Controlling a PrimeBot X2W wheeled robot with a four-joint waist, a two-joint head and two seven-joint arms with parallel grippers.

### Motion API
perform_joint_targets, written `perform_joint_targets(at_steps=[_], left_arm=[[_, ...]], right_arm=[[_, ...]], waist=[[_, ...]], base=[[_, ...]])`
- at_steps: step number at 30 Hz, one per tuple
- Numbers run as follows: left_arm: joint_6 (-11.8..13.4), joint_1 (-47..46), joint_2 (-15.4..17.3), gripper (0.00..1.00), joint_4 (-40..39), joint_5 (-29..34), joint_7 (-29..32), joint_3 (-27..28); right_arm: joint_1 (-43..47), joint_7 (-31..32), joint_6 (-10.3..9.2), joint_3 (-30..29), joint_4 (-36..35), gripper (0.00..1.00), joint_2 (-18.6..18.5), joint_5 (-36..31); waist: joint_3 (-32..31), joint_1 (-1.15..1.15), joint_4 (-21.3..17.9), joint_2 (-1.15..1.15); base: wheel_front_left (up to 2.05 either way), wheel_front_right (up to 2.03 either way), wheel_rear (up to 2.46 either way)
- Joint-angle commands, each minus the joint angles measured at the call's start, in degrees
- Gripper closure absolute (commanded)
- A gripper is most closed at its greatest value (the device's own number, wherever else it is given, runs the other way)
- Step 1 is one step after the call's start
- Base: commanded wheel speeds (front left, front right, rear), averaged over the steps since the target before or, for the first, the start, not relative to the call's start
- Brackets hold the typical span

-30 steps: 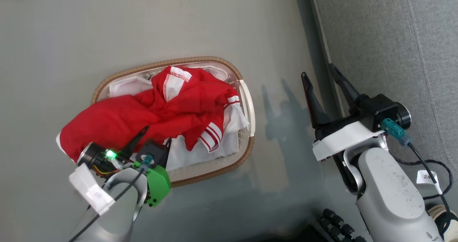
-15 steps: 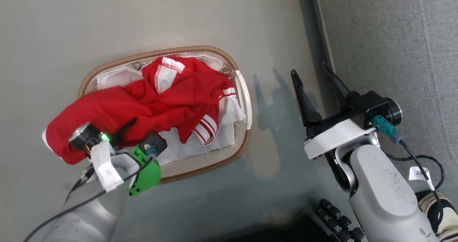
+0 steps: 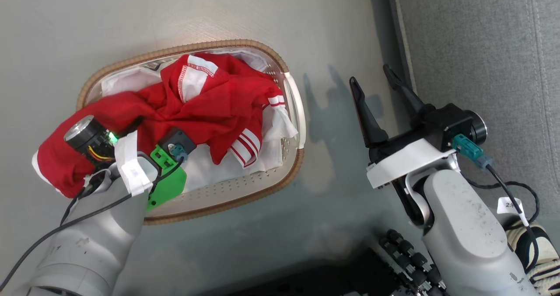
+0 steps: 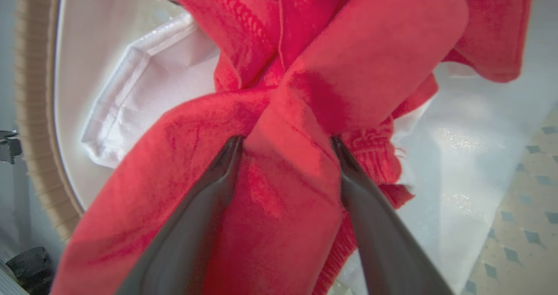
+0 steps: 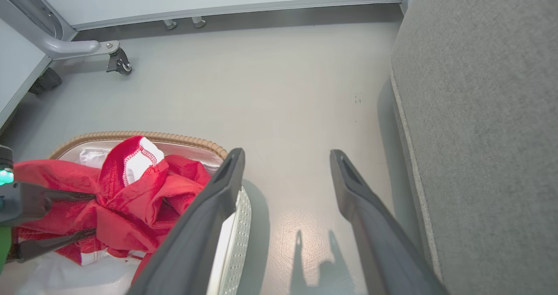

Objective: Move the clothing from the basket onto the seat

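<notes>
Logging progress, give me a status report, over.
Left claw open, astride red clothing in basket. Right claw open, beside seat. Nothing seen blocking.

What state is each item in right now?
basket: upright, loaded.
clothing: bunched inside, one end draped over the rim.
seat: no clothing on visible part.
left tool: open, straddling a red fold.
right tool: open, holding nothing.

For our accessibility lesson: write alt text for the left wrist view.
The open left claw straddles a bunched fold of red clothing lying in the basket. The basket's brown woven rim and white liner show at the left.
</notes>
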Motion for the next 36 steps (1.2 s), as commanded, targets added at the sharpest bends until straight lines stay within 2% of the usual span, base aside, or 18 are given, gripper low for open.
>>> perform_joint_targets(at_steps=[1,6,7,8,13,17,29,32,36], left_arm=[[-0.22,-0.99,0.41,0.0,0.28,-0.26,0.6,-0.06],[-1.51,-1.27,-0.08,0.0,0.46,-1.55,3.26,0.08],[-1.68,-0.81,-0.29,0.77,0.48,-1.79,3.45,0.12],[-1.32,-0.15,-0.72,1.0,0.46,-2.1,3.5,0.31],[-0.4,2.25,-1.45,1.0,0.52,-4.36,1.18,1.28],[-0.09,3.98,-2.74,1.0,0.48,-8.85,-2.69,4.71],[-2.21,11.18,-5.05,1.0,-0.32,-15.17,-8.97,7.43],[-2.87,13.76,-5.83,1.0,-2.91,-16.25,-9.44,7.08],[-3.12,17.91,-6.03,1.0,-10.72,-18.3,-9.39,7.82]], right_arm=[[-0.65,-0.25,-0.02,0.06,-0.18,0.0,-0.08,0.4],[-1.14,-0.25,-0.02,0.59,-0.02,0.0,-0.07,1.22],[-1.2,-0.25,-0.02,0.67,0.11,0.0,-0.07,1.26],[-1.21,-0.25,-0.02,0.8,0.23,0.0,-0.06,1.47],[-1.02,-0.25,-0.02,1.49,0.9,0.0,-0.08,1.66],[0.06,-0.25,-0.02,1.21,1.73,0.0,-0.08,1.12],[5.13,-0.25,-0.02,1.19,5.74,0.0,-0.38,0.67],[7.03,-0.25,-0.02,0.56,6.46,0.0,-0.87,0.83],[8.9,-0.25,-0.02,0.78,7.05,0.0,-1.22,0.46]], waist=[[0.72,0.0,-0.27,0.0],[1.25,0.0,-0.62,0.0],[1.2,0.0,-0.64,0.0],[1.05,0.0,-0.64,0.0],[-1.0,0.0,-0.85,0.0],[-4.28,0.0,-0.53,0.0],[-18.49,0.0,2.64,0.0],[-22.1,0.0,3.93,0.0],[-25.59,0.0,5.07,0.0]], base=[[0.0,0.0,0.0],[0.0,0.0,0.0],[0.0,0.0,0.0],[0.0,0.0,0.0],[0.0,0.0,0.0],[0.0,0.0,0.0],[0.0,0.0,0.0],[0.0,0.0,0.0],[0.0,0.0,0.0]])
